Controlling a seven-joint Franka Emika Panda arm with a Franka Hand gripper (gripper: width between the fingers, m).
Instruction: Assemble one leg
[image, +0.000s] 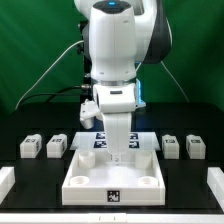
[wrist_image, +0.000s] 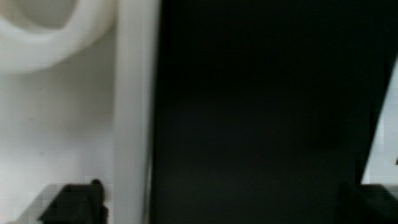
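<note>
Four small white plastic blocky pegs are lying on the black surface (image: 25, 172); the nearest leg (image: 57, 147) is sitting at ten o'clock from the large white square tray-like part (image: 85, 190). The gripper (image: 118, 150) is hanging at the tray's far rim, and it is open. The leg is looking light, stiff and smooth, so I am judging that taking it across its flat sides is safest.

Bright, even light fills the exterior view, with soft glare on the glossy white robot arm (image: 112, 45); the wrist view is dim and blurred

Plain green backdrop (image: 25, 30) behind; black tabletop (image: 38, 185), evenly lit.
</note>
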